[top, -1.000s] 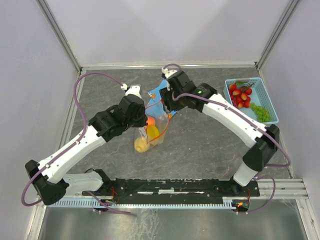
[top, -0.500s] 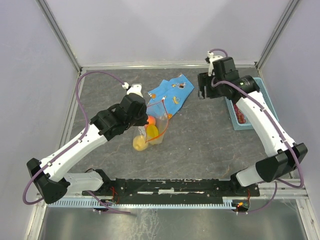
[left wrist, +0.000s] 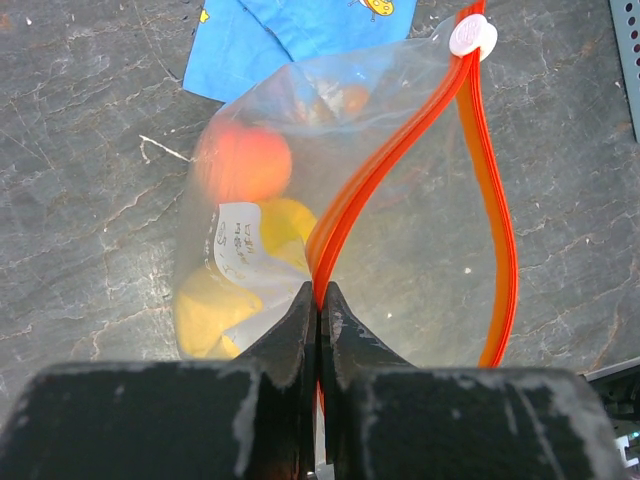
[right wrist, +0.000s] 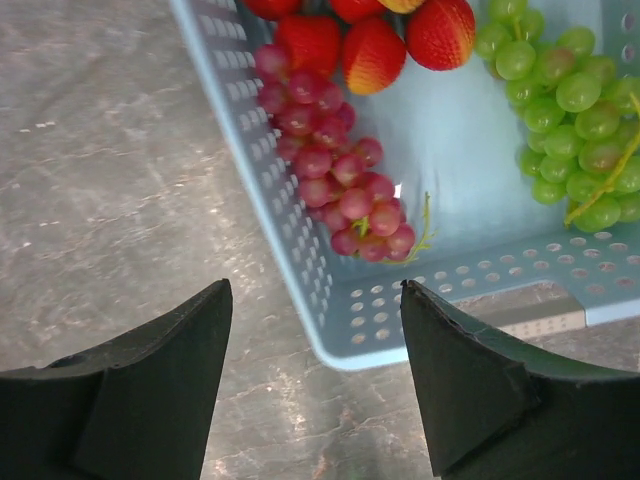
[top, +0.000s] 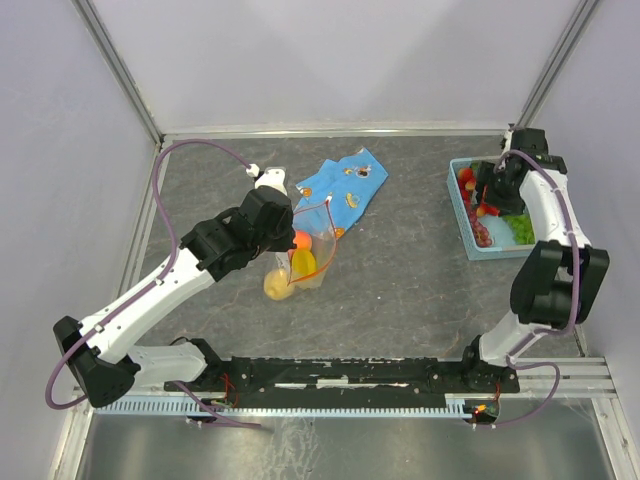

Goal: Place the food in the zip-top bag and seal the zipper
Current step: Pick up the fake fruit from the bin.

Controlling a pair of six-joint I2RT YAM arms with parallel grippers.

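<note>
The largest hazard is the basket at the far right of the worktop. The right claw hangs over its near corner, spread wide and holding nothing, and the basket wall runs between its fingers. A straight drop would probably land a finger on the rim and shove or tip the basket. Next is the bag, which sits left of centre, just in front of the cloth. It is lifted by the left claw, clenched on the zipper, with an orange and a lemon inside. That strip is thin and slick, so it could slip from the pinch. The bag would then slump and the mouth would fold shut or spill. The red grapes are a loose bunch against the perforated wall and could dangle or snag on the way out. The strawberries and green grapes lie deeper in the basket. For room, the worktop between bag and basket is bare and gives a wide carrying lane. The right arm, however, is folded tight beside the right wall, so it has little swing there. The bag's mouth gapes toward that lane, with the slider at its far end, away from the pinch.
</note>
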